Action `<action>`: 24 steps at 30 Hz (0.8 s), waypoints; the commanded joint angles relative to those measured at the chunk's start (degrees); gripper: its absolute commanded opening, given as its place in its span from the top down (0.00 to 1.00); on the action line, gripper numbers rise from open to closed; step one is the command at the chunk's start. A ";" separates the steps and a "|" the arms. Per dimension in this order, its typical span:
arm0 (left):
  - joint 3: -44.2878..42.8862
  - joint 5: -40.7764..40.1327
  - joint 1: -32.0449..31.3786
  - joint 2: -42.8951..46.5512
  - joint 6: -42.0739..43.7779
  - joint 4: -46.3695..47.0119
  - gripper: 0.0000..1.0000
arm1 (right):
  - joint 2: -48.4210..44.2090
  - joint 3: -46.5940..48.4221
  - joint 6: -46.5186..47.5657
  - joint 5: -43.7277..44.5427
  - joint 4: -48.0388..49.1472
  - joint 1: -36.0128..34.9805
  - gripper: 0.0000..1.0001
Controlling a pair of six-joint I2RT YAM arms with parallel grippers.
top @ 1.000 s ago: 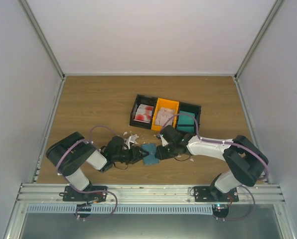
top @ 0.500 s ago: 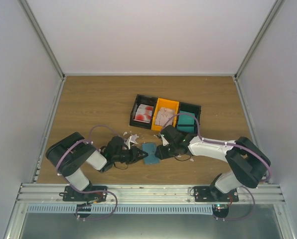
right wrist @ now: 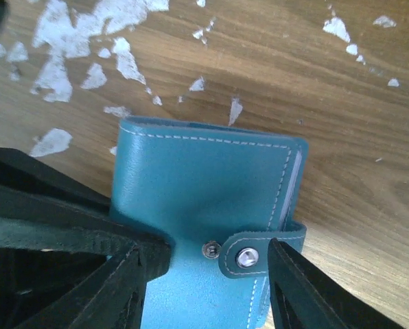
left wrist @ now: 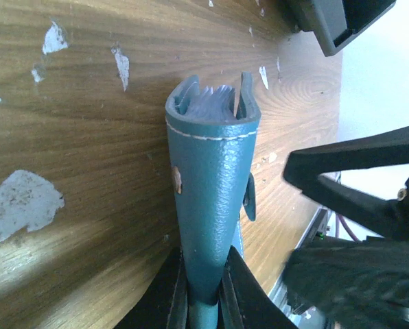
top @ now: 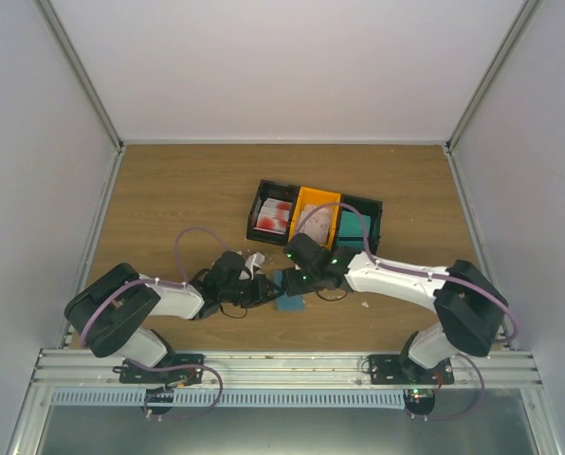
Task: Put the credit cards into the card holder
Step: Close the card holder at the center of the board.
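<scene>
Surface: wood-grain desk (top: 169,190), inside a booth with plain white walls (top: 282,66). An aluminium rail (top: 282,362) runs along the near edge, where both arms are bolted.

White scraps (right wrist: 60,27) are scattered over the wood near mid-desk.

A row of three bins (top: 254,204) sits behind centre. The left black one holds red-and-white cards (top: 275,218). The orange one holds pale contents, too small to identify. The right black one holds a teal block (top: 355,230).

Holder (left wrist: 215,185): near mid-desk, in front of the bins and between the two grippers.
- Teal-blue, grained like leather, with white stitching along the edges.
- Folded closed and turned broad side up; whether it touches the wood cannot be told.
- Left wrist view: the far end gapes slightly, and pale inner pockets show between the covers. A small round stud sits on one cover.
- Right wrist view: the broad cover faces the camera. A strap tab (right wrist: 259,255) wraps round from the right edge and carries a silver snap. The snap lies just beside a second stud on the cover, not over it.

Left gripper (left wrist: 204,305): fingers together on the near end of the holder, clamping it.

Right gripper (right wrist: 215,274): fingers apart, one to each side of the holder's lower part. No pinch is visible.
</scene>
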State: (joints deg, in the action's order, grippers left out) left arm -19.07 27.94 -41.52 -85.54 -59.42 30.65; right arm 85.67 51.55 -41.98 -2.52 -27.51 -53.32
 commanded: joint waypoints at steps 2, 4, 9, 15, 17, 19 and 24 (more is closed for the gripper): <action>-3.08 -3.85 -0.66 1.49 3.83 -8.59 1.00 | 5.29 3.70 -4.21 8.58 -7.44 -2.68 0.54; -3.58 -4.11 -0.80 1.56 4.15 -9.80 1.00 | 6.07 4.42 -5.08 10.86 -9.48 -3.13 0.58; -4.18 -4.65 -1.02 1.78 4.53 -11.35 1.00 | 6.22 5.58 -6.70 13.76 -12.47 -3.80 0.76; -4.22 -4.68 -1.13 1.65 4.73 -11.69 1.00 | 5.73 5.96 -7.11 14.45 -12.86 -3.84 0.86; -4.14 -4.77 -1.20 1.64 4.65 -11.74 1.00 | 5.40 6.02 -7.17 14.65 -13.18 -3.89 0.87; -4.18 -4.75 -1.20 1.57 4.60 -11.71 1.00 | 5.22 6.11 -7.36 15.02 -13.78 -3.90 0.87; -4.05 -4.86 -1.27 1.43 4.41 -11.58 1.00 | 4.98 6.59 -8.41 17.05 -15.70 -3.90 0.91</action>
State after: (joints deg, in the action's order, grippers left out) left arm -23.05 25.47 -42.35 -84.27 -56.07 21.10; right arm 91.81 56.71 -48.56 11.03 -40.62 -56.69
